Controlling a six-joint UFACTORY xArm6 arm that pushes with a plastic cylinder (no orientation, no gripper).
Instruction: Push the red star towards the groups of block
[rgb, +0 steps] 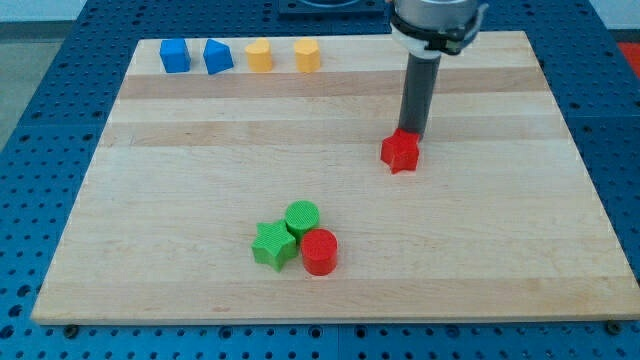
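Observation:
The red star (400, 152) lies on the wooden board (180, 180), right of centre. My tip (412, 132) stands right at the star's upper right edge, touching or nearly touching it. A group of three blocks sits toward the view's bottom centre: a green star (272, 245), a green cylinder (302, 217) and a red cylinder (320, 251), all touching one another. The group lies below and to the left of the red star.
Along the board's top left edge stands a row of blocks: a blue cube (175, 55), a blue angular block (217, 56), a yellow block (259, 55) and a yellow hexagonal block (307, 55). The board rests on a blue perforated table (40, 120).

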